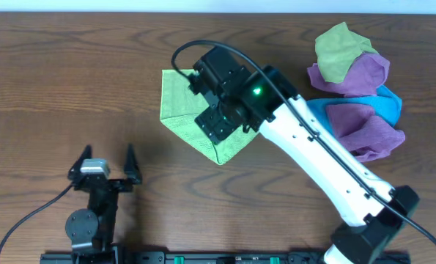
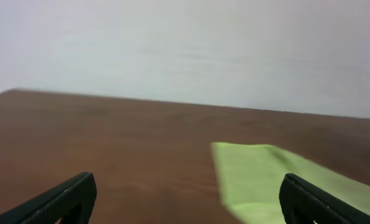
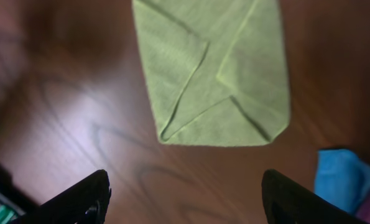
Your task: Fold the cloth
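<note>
My right gripper (image 3: 183, 194) hovers over lime-green cloth (image 3: 216, 68), fingers wide, nothing held. Cloth lies folded on wooden table (image 1: 71, 73), centre of overhead frame. Left gripper (image 1: 108, 154) lower left, wide too, empty.

Overhead looks straight down on the whole table (image 1: 71, 88). Left wrist sits low, facing across toward a pale wall (image 2: 185, 50), probably; right wrist hangs close above, facing down. All share the cloth (image 1: 175, 103).

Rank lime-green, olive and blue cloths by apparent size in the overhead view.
1. Lime-green cloth, largest, though the right arm covers part of it.
2–3. Olive cloth and blue cloth: similar visible area; the blue lies partly under purple cloth, so unranked.
</note>
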Motion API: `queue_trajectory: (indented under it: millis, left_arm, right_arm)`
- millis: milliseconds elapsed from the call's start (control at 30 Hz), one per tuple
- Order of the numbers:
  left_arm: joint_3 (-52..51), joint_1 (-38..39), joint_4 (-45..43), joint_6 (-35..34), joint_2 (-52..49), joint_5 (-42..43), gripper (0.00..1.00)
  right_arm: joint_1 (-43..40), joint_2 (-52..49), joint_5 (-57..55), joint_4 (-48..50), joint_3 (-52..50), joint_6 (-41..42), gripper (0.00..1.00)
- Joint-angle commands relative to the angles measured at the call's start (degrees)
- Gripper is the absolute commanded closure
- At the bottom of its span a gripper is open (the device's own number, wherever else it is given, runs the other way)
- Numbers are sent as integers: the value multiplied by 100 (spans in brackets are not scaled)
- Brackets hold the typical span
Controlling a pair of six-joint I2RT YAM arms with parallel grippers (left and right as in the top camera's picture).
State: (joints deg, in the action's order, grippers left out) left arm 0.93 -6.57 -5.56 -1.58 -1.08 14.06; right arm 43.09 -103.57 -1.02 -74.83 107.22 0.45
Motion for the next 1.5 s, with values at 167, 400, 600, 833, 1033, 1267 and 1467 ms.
queue_trajectory:
  millis: [167,400,600,833,1033,1267,1467]
  left_arm:
    - [-61,15,-979,-157,7,2409,4]
    - [35,516,-2026,-835,-776,1021,4]
    - [1246,549,-2085,-1021,-2774,1172,5]
    - [3633,549,-990,-1001,-5825,2369,5]
    - [5222,717,564,-778,-7893,3453,4]
    - [5475,1322,1633,-111,-8701,2356,4]
    - [5475,1976,2028,-9,-8749,975,4]
  right_arm:
    - [267,505,-577,743,-1388,693,21]
    - [-306,1731,-925,2374,-2750,914,9]
    - [-1084,1801,-345,2747,-2782,741,12]
    - [-1355,1805,-37,3134,-2741,791,1]
    - [-1355,1801,173,3383,-2741,918,1]
    - [-1727,1163,-323,3359,-2741,916,1]
    - [-2579,826,319,3652,-2741,754,6]
